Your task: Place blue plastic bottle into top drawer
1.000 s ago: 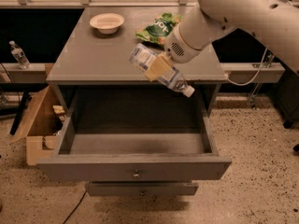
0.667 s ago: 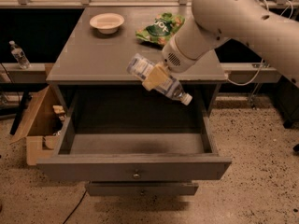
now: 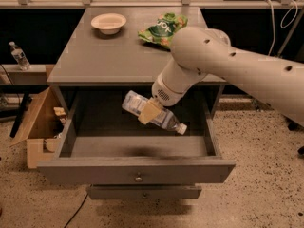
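The blue plastic bottle (image 3: pixel 164 118) is a clear bottle with a pale blue-and-white label and a white cap. It lies nearly level, cap pointing down to the right, held in the air inside the open top drawer (image 3: pixel 137 170). My gripper (image 3: pixel 149 111) is shut on the bottle's middle, its tan fingers (image 3: pixel 148 112) across the label. The white arm reaches in from the right. The drawer is pulled out wide, with a flat grey front and a small round knob (image 3: pixel 138 177). The bottle hangs above the drawer floor.
A shallower grey drawer (image 3: pixel 144 192) sits below. On the grey cabinet top (image 3: pixel 95 56) stand a white bowl (image 3: pixel 109 23) and a green chip bag (image 3: pixel 161 30). A cardboard box (image 3: pixel 34 127) is on the floor at left. A small clear bottle (image 3: pixel 19 56) stands far left.
The arm has come down and forward with the bottle, from the cabinet's front edge into the open top drawer.
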`<state>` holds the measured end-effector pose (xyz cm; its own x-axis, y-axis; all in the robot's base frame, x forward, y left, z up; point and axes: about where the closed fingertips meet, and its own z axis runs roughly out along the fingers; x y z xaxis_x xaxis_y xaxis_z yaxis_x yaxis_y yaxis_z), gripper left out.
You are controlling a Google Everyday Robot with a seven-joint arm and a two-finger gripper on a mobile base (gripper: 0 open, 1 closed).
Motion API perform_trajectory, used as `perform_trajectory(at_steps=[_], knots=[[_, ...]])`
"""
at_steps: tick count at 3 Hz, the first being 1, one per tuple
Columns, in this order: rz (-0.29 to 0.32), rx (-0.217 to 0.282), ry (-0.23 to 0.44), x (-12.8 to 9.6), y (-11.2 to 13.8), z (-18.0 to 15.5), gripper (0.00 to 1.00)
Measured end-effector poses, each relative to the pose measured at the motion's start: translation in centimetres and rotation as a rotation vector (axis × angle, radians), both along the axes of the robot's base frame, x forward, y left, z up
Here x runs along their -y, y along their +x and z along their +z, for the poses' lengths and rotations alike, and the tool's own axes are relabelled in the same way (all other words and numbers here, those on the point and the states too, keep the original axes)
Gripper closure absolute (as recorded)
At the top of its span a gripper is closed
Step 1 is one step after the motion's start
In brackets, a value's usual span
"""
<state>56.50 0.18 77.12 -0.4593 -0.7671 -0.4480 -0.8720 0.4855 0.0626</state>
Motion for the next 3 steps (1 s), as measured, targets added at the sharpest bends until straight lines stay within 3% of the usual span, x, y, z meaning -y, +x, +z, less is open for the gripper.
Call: perform_trajectory(at_steps=[1, 3], knots=[[-0.045, -0.049, -0.026, -0.3, 0.8, -4.7, 0.97], [-0.178, -0.101, -0.047, 0.7, 2.2, -9.4, 0.5]])
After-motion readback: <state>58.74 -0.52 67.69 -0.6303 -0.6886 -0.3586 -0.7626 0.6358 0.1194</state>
